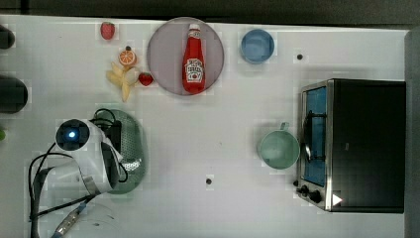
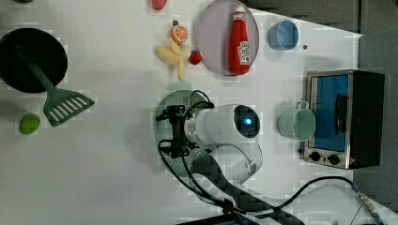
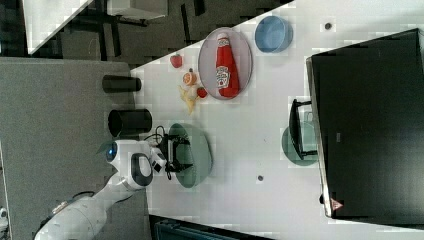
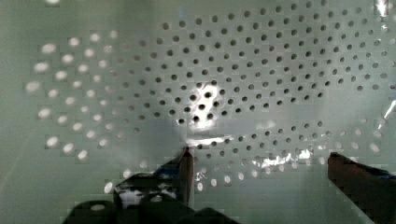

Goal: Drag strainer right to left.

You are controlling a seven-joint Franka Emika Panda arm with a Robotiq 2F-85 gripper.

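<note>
top view: strainer (image 1: pixel 132 144), pale green dotted oval, at table's (image 1: pixel 223 129) left, my arm over it.
left view: black pan w/ slotted spatula (image 2: pixel 58 103).
right view: my gripper (image 3: pixel 186 154) inside basin.
wrist view: glossy perforated plastic; fingers (image 4: pixel 184 168) spread wide, holding nothing.

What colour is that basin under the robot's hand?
The strainer is pale green, dotted all over with small holes; the wrist view shows it best.
</note>
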